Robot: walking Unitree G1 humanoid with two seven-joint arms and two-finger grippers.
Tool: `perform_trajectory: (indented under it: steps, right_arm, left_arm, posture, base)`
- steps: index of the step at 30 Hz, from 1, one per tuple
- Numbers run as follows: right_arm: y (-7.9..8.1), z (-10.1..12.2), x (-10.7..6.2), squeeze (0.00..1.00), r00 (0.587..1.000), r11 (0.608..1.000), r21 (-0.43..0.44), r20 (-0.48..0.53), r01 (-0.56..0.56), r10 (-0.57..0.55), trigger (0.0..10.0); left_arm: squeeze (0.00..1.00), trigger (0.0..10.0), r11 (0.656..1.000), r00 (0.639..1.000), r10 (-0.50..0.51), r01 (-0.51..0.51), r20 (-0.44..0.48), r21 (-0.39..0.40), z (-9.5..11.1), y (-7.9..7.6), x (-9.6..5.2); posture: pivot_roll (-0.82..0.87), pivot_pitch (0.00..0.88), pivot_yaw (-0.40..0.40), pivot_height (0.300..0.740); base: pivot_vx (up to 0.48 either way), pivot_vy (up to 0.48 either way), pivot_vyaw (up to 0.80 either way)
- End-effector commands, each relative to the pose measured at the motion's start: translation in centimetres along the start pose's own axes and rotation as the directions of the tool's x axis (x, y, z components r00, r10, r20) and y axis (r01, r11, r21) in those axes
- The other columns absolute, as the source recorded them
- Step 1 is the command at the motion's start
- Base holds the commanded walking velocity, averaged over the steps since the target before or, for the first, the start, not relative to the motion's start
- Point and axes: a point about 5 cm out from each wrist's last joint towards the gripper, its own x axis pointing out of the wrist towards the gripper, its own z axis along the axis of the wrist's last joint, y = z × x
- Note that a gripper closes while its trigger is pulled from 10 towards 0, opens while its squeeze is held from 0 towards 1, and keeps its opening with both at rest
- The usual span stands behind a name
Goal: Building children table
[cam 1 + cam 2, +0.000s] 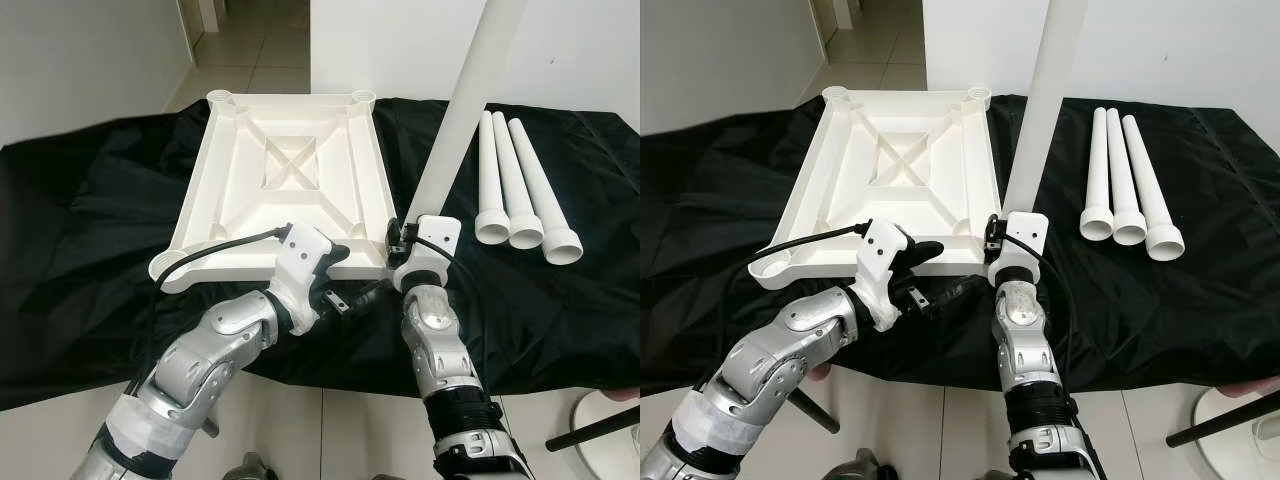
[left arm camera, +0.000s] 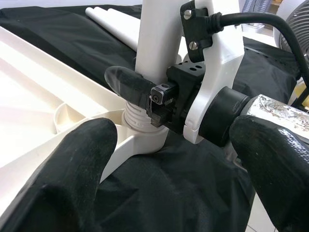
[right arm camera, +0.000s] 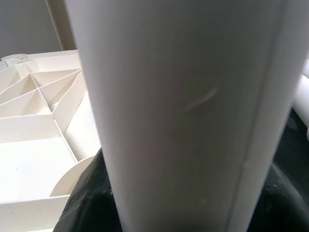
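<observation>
Tabletop (image 1: 290,170): white, underside up with ribs showing, lying on a black cloth (image 1: 80,210) that covers the work surface. Its far edge is near the cloth's far edge; its near edge is just short of the cloth's near edge, where tiled floor (image 1: 330,430) begins. Open cloth lies wide to the robot's left of the tabletop.

Leg (image 1: 465,100): white tube, standing upright with its threaded base in the tabletop's near right corner socket (image 2: 140,135). Right gripper (image 2: 145,94) pinches the leg low down, just above the socket.

Spare legs (image 1: 515,180): three, side by side on the cloth to the right, flared ends toward the robot, well apart from the tabletop.

Left gripper (image 1: 345,280): fingers spread, holding nothing, at the tabletop's near edge just left of the socket.

Left wrist view: shows the thread at the leg's base and a right finger (image 2: 128,82) against the tube. Right wrist view: leg (image 3: 183,111) close up, tabletop ribs (image 3: 38,96) behind.
</observation>
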Motion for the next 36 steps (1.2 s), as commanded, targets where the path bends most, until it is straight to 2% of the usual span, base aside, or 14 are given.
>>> perform_trajectory:
  steps: [1,3,4,15,20,21,23,25,27,30,31,32,34,36]
  right_arm:
    - [-0.2,-0.9,-0.5,0.00,0.999,0.999,0.046,-0.043,0.026,-0.024,10.0]
    - [-0.5,-0.7,-0.5,0.00,0.999,0.998,0.054,-0.030,0.031,-0.030,10.0]
    - [-0.7,-0.6,-0.7,1.00,1.000,0.996,0.091,-0.023,0.013,-0.011,10.0]
    - [-1.2,0.0,-0.9,1.00,1.000,0.996,0.082,-0.005,0.019,-0.019,10.0]
    - [-1.8,0.2,-0.8,1.00,1.000,0.998,0.064,0.009,-0.028,0.028,10.0]
    - [-2.0,0.5,-0.6,0.00,0.996,0.995,0.049,0.021,-0.092,0.092,10.0]
    - [-2.0,0.5,-0.6,0.00,0.996,0.995,0.049,0.021,-0.092,0.092,10.0]
    - [-2.8,1.0,0.0,0.00,0.973,0.973,0.011,0.034,-0.229,0.228,10.0]
    - [-2.8,1.0,0.0,0.00,0.973,0.973,0.011,0.034,-0.229,0.228,10.0]
    - [-3.1,1.3,0.4,0.00,0.956,0.957,-0.010,0.041,-0.290,0.290,10.0]
    - [-3.6,1.7,1.0,0.00,0.929,0.930,-0.046,0.039,-0.365,0.367,10.0]
    - [-3.6,1.7,1.0,0.00,0.929,0.930,-0.046,0.039,-0.365,0.367,10.0]
    - [-4.2,2.2,1.8,0.00,0.878,0.872,-0.126,0.016,-0.473,0.479,10.0]
    - [-4.2,2.2,1.8,0.00,0.878,0.872,-0.126,0.016,-0.473,0.479,10.0]
  left_arm:
    - [0.00,10.0,0.997,0.997,-0.074,0.074,-0.001,-0.004,0.0,-0.5,-0.3]
    - [0.00,10.0,0.997,0.997,-0.076,0.076,-0.001,-0.005,0.0,-0.6,-0.3]
    - [0.00,10.0,0.997,0.997,-0.079,0.079,0.001,-0.008,-0.1,-0.7,-0.2]
    - [0.00,10.0,0.997,0.997,-0.077,0.077,0.001,-0.002,-0.1,-0.5,-0.1]
    - [0.00,10.0,0.997,0.997,-0.074,0.074,0.002,0.005,0.0,-0.3,-0.1]
    - [0.00,10.0,0.997,0.997,-0.074,0.074,0.003,0.008,0.1,-0.2,-0.1]
    - [0.00,10.0,0.997,0.997,-0.074,0.074,0.003,0.008,0.1,-0.2,-0.1]
    - [0.00,10.0,0.997,0.997,-0.078,0.078,0.000,0.014,0.2,-0.1,-0.1]
    - [0.00,10.0,0.997,0.997,-0.078,0.078,0.000,0.014,0.2,-0.1,-0.1]
    - [0.00,10.0,0.996,0.997,-0.082,0.082,-0.002,0.016,0.2,-0.1,-0.1]
    - [0.00,10.0,0.996,0.996,-0.087,0.087,-0.003,0.017,0.3,-0.1,0.0]
    - [0.00,10.0,0.996,0.996,-0.087,0.087,-0.003,0.017,0.3,-0.1,0.0]
    - [0.00,10.0,0.995,0.996,-0.093,0.093,-0.008,0.020,0.2,-0.3,0.1]
    - [0.00,10.0,0.995,0.996,-0.093,0.093,-0.008,0.020,0.2,-0.3,0.1]
  posture:
    - [0.03,0.007,0.041,0.740]
    - [0.03,0.001,0.036,0.740]
    - [0.03,0.000,0.035,0.740]
    - [0.02,0.000,0.043,0.740]
    - [0.02,0.000,0.044,0.740]
    - [0.01,0.000,0.047,0.740]
    - [0.01,0.000,0.047,0.740]
    - [0.01,0.000,0.054,0.740]
    - [0.01,0.000,0.054,0.740]
    - [0.01,0.000,0.054,0.740]
    - [0.01,0.000,0.057,0.740]
    - [0.01,0.000,0.057,0.740]
    - [0.01,0.000,0.060,0.740]
    - [0.01,0.000,0.060,0.740]
  base:
    - [0.000,0.000,0.00]
    - [0.000,0.000,0.00]
    - [0.000,0.000,0.00]
    - [0.000,0.000,0.00]
    - [0.000,0.000,0.00]
    - [0.000,0.000,0.00]
    - [0.000,0.000,0.00]
    - [0.000,0.000,0.00]
    - [0.000,0.000,0.00]
    - [0.000,0.000,0.00]
    - [0.000,0.000,0.00]
    - [0.000,0.000,0.00]
    - [0.000,0.000,0.00]
    - [0.000,0.000,0.00]
